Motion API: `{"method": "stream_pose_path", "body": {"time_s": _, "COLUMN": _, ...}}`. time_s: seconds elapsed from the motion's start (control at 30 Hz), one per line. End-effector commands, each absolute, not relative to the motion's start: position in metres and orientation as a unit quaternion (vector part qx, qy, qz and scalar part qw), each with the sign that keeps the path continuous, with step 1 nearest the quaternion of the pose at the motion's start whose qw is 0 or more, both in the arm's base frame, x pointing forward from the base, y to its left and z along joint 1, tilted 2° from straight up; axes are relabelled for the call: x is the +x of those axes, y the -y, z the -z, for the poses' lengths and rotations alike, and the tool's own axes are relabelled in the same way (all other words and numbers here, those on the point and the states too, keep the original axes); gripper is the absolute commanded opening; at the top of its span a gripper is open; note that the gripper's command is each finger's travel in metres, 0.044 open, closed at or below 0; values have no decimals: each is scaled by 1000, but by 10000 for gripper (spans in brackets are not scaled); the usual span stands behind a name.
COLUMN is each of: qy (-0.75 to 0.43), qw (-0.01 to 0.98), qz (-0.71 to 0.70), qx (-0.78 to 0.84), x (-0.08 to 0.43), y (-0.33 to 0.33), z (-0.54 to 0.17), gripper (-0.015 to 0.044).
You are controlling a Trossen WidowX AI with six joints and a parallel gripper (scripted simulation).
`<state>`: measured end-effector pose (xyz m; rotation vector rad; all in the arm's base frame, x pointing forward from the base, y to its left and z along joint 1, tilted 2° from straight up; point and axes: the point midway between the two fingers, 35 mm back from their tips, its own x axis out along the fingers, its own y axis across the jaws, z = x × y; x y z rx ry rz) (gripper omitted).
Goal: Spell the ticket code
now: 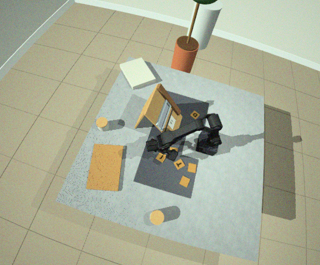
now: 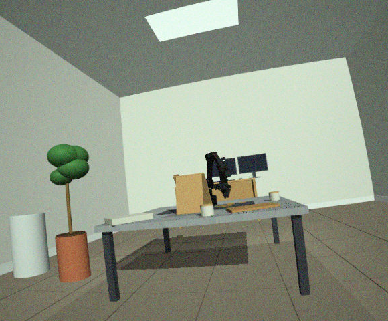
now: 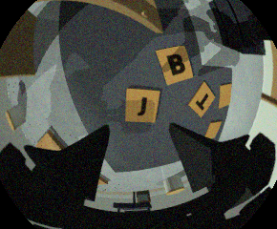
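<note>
The tool [image 1: 162, 150] [image 2: 226, 196] [image 3: 140, 128], spread and empty, hovers near the J tile [image 1: 160, 157] [image 3: 142, 106], its letter's long axis near-upright in wrist view

Counter [image 1: 228, 194] [image 2: 201, 223] [image 3: 248, 91]: one, four-sided, pale mottled grey top; dark legs. Sides as in the top view.

- White slab [image 1: 137, 73] [image 2: 128, 219]: flat, at the upper left corner.
- Tan slanted board [image 1: 152, 109] [image 2: 188, 193] [image 3: 11, 48]: standing, between the upper left corner and the centre, partly over the mat.
- Lidded pale cup [image 1: 101, 123] [image 2: 207, 210]: upright, by the left edge.
- Orange-tan panel [image 1: 105, 167] [image 2: 253, 207] [image 3: 48, 141]: flat, near the left edge, towards the lower left corner.
- Second lidded cup [image 1: 156, 217] [image 2: 273, 196] [image 3: 173, 183]: upright, near the lower edge.
- Dark grey mat [image 1: 157, 176] [image 2: 244, 203] [image 3: 129, 157]: flat, mid-counter, apart from all four edges.
- Black arm base [image 1: 207, 150]: nearer the right edge than the left.
</note>
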<state>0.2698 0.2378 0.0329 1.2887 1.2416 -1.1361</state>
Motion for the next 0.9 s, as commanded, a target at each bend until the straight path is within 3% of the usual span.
{"method": "stream_pose_path", "body": {"time_s": 0.0, "qy": -486, "qw": 474, "qz": 497, "qx": 540, "x": 265, "y": -238, "z": -21, "gripper": 340}}
{"method": "stream_pose_path", "body": {"time_s": 0.87, "qy": -486, "qw": 474, "qz": 497, "qx": 540, "x": 263, "y": -239, "z": 13, "gripper": 340}}
